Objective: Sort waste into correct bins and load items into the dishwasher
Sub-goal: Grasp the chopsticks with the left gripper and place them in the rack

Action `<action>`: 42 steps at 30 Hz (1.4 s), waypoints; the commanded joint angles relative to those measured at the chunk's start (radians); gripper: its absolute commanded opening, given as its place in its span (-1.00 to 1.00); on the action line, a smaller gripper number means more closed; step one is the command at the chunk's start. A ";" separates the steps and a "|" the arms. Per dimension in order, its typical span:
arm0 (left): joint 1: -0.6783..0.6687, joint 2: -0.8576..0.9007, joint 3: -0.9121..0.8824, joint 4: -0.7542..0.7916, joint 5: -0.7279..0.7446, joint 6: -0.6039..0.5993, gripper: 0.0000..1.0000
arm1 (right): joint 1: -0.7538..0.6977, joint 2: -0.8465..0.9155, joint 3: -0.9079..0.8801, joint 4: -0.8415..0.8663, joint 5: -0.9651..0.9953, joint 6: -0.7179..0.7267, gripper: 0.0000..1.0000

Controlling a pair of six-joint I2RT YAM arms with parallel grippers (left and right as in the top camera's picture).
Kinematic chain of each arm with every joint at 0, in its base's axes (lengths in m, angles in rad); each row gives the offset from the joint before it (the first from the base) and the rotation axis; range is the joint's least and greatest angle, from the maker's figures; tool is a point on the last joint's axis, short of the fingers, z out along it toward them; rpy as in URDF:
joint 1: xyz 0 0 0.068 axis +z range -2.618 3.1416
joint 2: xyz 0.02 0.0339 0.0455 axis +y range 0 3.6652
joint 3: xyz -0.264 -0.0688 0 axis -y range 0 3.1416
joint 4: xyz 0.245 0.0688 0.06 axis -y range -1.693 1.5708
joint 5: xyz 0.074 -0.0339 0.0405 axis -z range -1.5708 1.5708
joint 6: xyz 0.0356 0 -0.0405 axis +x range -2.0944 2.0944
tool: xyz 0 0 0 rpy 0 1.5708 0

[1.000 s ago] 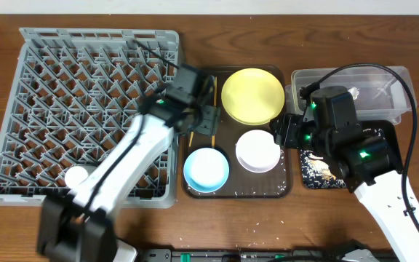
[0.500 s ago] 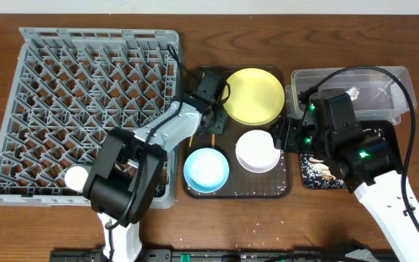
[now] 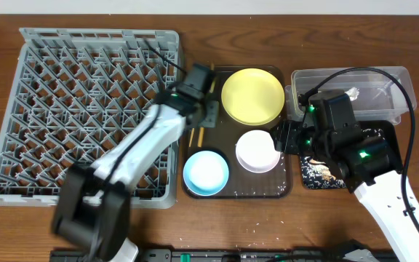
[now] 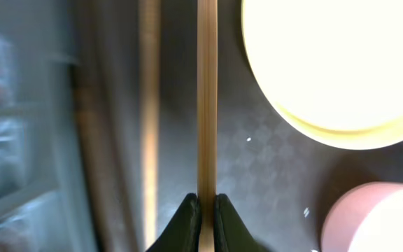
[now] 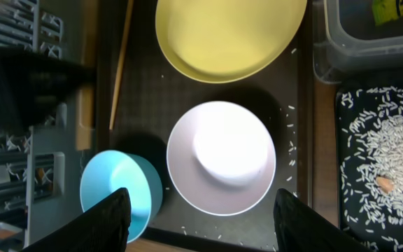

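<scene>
The left tool (image 4: 206, 210) pinches one chopstick (image 4: 207, 98), which runs straight out from its tips, just left of the yellow plate (image 4: 341, 63), over the brown tray (image 4: 257, 161). The right tool (image 5: 203, 210) hangs spread above the white bowl (image 5: 222, 157).
</scene>
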 commanded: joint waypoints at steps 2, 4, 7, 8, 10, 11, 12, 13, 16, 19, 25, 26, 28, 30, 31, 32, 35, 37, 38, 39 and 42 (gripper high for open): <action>0.042 -0.155 0.006 -0.137 -0.226 0.010 -0.85 | -0.004 0.001 0.012 -0.002 -0.002 -0.011 0.26; 0.060 -0.156 0.005 -0.205 -0.323 0.026 -0.85 | -0.004 0.001 0.012 -0.002 -0.002 -0.011 0.26; 0.101 -0.145 -0.031 -0.219 -0.342 0.058 -0.85 | -0.004 0.001 0.012 -0.001 -0.002 -0.011 0.26; 0.107 -0.142 -0.040 -0.219 -0.327 0.059 -0.83 | -0.004 0.001 0.012 0.000 -0.002 -0.011 0.26; 0.106 -0.144 -0.035 -0.219 -0.282 0.059 -0.56 | -0.004 0.001 0.012 0.000 -0.002 -0.011 0.26; 0.106 -0.149 -0.024 -0.219 -0.242 0.059 -0.38 | -0.004 0.001 0.012 0.000 -0.002 -0.011 0.26; 0.106 -0.153 -0.016 -0.219 -0.209 0.058 -0.29 | -0.004 0.001 0.012 0.000 -0.002 -0.011 0.26; 0.106 -0.162 -0.002 -0.209 -0.134 0.058 -0.22 | -0.004 0.001 0.012 0.000 -0.002 -0.011 0.27; 0.089 -0.164 0.001 -0.109 0.116 0.058 -0.14 | -0.004 0.001 0.012 0.000 -0.002 -0.011 0.28; 0.028 -0.112 0.000 -0.019 0.053 0.059 -0.12 | -0.004 0.001 0.012 0.000 -0.002 -0.011 0.29; -0.040 0.086 0.000 0.092 -0.175 0.062 -0.14 | -0.004 0.001 0.012 0.000 -0.002 -0.011 0.30; -0.040 0.119 0.000 0.112 -0.186 0.063 -0.14 | -0.004 0.001 0.012 0.003 -0.002 -0.011 0.30; -0.039 0.186 0.000 0.148 -0.217 0.062 -0.15 | -0.004 0.001 0.012 0.003 -0.002 -0.011 0.31; -0.039 0.239 0.000 0.175 -0.251 0.062 -0.16 | -0.003 0.001 0.012 0.000 -0.002 -0.011 0.31; -0.039 0.253 0.000 0.185 -0.249 0.062 -0.15 | -0.003 0.001 0.012 -0.002 -0.002 -0.011 0.31; -0.039 0.268 0.000 0.192 -0.249 0.062 -0.15 | -0.003 0.001 0.012 -0.003 -0.002 -0.011 0.31; -0.040 0.312 0.000 0.198 -0.234 0.062 -0.21 | -0.003 0.001 0.012 -0.004 -0.002 -0.011 0.30; -0.040 0.339 0.000 0.191 -0.163 0.061 -0.30 | -0.003 0.001 0.012 -0.003 -0.002 -0.011 0.31; -0.040 0.349 0.000 0.186 -0.132 0.061 -0.38 | -0.003 0.001 0.012 -0.003 -0.002 -0.011 0.31; -0.040 0.354 0.000 0.178 -0.075 0.047 -0.52 | -0.003 0.001 0.012 -0.003 -0.002 -0.011 0.31; -0.040 0.347 0.000 0.170 -0.008 0.038 -0.75 | -0.003 0.001 0.012 -0.002 -0.002 -0.011 0.31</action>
